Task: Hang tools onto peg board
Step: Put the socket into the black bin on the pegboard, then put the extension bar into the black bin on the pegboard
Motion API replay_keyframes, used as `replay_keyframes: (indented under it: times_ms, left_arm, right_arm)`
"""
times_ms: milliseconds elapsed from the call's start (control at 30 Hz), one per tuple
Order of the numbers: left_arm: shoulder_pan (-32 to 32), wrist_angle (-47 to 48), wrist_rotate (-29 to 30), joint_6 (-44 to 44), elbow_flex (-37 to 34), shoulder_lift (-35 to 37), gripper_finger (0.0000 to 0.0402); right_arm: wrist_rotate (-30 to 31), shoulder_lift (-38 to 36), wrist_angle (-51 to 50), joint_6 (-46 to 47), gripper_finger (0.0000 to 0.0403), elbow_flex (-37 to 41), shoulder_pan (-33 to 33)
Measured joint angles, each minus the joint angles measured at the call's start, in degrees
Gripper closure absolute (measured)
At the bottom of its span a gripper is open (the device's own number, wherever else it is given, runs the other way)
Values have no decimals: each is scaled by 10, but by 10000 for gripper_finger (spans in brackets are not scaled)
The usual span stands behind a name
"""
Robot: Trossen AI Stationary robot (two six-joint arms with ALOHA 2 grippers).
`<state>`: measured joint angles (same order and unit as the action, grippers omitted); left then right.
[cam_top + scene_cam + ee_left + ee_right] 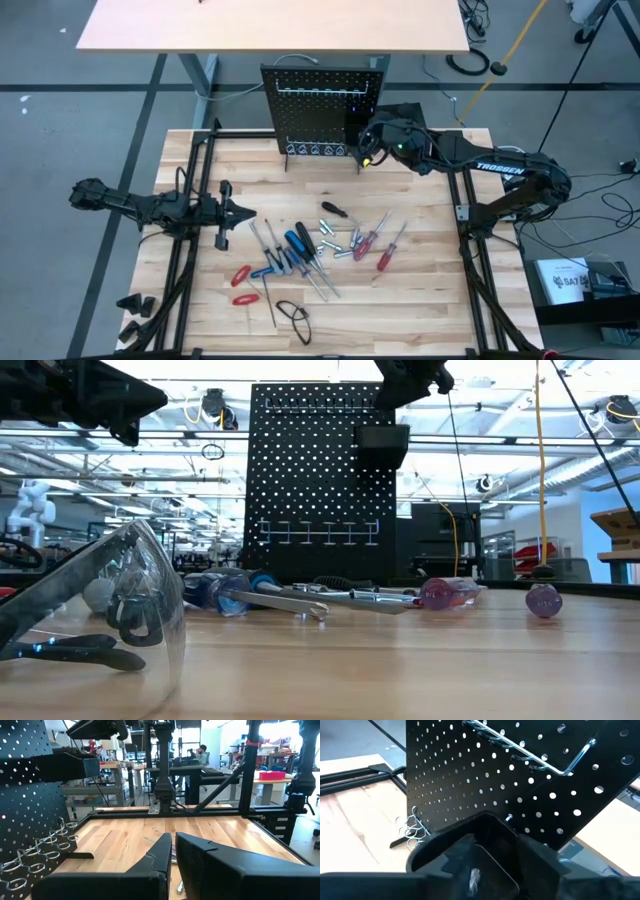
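The right gripper (368,150) hovers over the bin (470,855) at the peg board's (320,110) right side, fingers parted, with a silver bit (474,879) showing just under them inside the bin. The other tools (300,250) lie scattered mid-table, at about 7 o'clock from this gripper, their shafts mostly running 11 to 5. The left gripper (240,212), fingers nearly shut on nothing, is nearer them, just at their 9 o'clock.

Black perforated peg board (322,112); red-, blue-handled tools (300,255).
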<state>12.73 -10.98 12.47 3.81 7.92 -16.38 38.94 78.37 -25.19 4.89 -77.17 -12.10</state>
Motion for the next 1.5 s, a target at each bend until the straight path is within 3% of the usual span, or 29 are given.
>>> replay_keyframes:
  times_ms: [167,367,767,1133,1500]
  left_arm:
    - [0,0,0,0,0,0,369]
    - [0,0,0,-1,0,0,369]
    - [0,13,4,0,0,0,369]
    - [0,13,47,-3,0,0,369]
    - [0,11,63,-5,0,0,369]
  right_arm:
    - [0,0,0,0,217,0,0]
    - [-8,0,0,5,216,0,7]
    - [-185,18,-45,93,220,0,79]
    - [-183,105,-49,163,220,60,189]
    - [-185,215,-1,230,220,67,197]
